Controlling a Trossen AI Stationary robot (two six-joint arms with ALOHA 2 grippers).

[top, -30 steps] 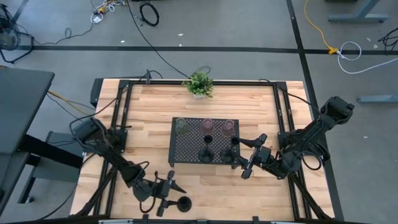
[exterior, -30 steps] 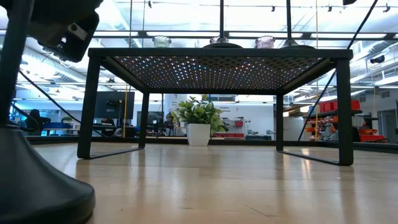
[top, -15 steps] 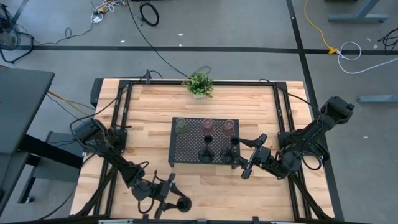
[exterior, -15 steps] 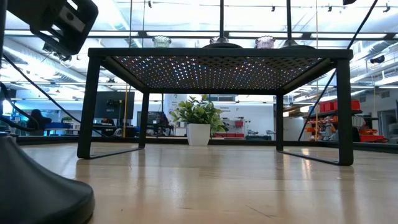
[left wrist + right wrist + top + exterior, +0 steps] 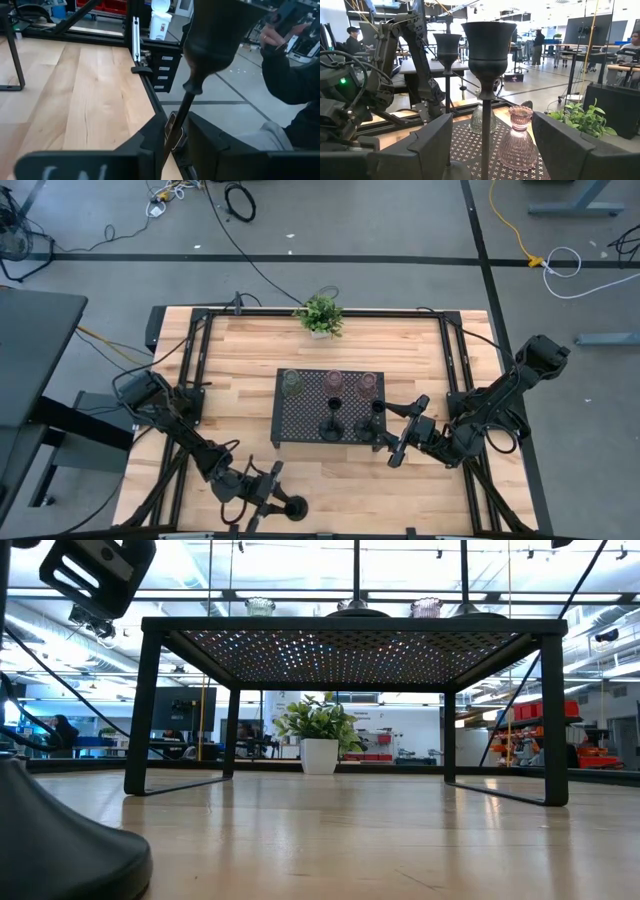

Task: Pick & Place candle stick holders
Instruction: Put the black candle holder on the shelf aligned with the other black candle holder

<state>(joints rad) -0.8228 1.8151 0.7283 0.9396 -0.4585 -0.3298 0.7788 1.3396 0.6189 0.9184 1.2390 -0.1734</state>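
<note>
Table [image 5: 250, 350]: wooden, black perforated tray [image 5: 300, 425] at its centre.
Left gripper [image 5: 268, 490]: near front edge, fingers closing on the stem of a black candle stick holder [image 5: 210, 45].
Right gripper [image 5: 398, 435]: spread wide, straddling a tall black holder [image 5: 487, 55] on the tray's right corner.

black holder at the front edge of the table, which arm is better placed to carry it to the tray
Left. The left gripper is closing around the thin stem of the black holder, while the right gripper sits open at the tray.
</note>
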